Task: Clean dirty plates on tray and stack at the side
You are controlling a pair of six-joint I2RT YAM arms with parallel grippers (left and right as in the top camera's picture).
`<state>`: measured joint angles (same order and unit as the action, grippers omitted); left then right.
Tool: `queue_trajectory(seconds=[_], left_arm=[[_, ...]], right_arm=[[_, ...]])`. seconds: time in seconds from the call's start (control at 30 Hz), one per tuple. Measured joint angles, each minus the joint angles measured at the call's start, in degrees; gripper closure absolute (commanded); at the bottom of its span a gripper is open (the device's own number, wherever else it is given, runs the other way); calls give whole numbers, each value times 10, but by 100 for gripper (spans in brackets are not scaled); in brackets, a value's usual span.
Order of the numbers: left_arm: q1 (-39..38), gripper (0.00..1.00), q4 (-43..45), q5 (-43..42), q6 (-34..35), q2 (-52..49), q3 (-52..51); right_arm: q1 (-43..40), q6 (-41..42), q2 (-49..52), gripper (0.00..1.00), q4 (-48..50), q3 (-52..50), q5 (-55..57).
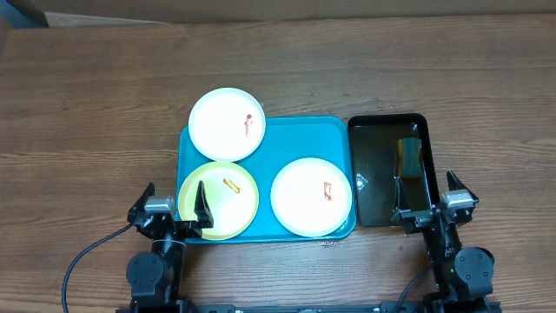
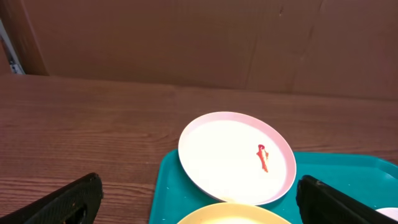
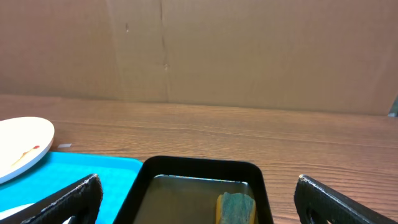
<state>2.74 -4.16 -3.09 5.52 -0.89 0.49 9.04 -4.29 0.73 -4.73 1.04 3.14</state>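
The turquoise tray [image 1: 295, 135] lies at the table's middle. A white plate [image 1: 226, 124] with a red smear rests on its far-left corner, overhanging the rim; it also shows in the left wrist view [image 2: 236, 157]. A pale yellow plate [image 1: 217, 198] with an orange smear lies at the tray's near left, and its edge shows in the left wrist view [image 2: 233, 214]. A second white plate [image 1: 311, 196] with a red smear lies at the near right. My left gripper [image 1: 174, 204] is open and empty by the yellow plate. My right gripper [image 1: 427, 198] is open and empty over the black basin.
A black glossy basin [image 1: 387, 169] stands right of the tray and holds liquid and a yellow-green sponge [image 1: 408, 155]; both show in the right wrist view, basin [image 3: 199, 169] and sponge [image 3: 236, 208]. Brown cardboard walls stand behind the wooden table.
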Motion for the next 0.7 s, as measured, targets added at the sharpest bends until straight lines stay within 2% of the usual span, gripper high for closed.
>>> queue_trajectory(seconds=[0.7], left_arm=[[0,0,0,0,0,0,0]], right_arm=[[0,0,0,0,2,0,22]])
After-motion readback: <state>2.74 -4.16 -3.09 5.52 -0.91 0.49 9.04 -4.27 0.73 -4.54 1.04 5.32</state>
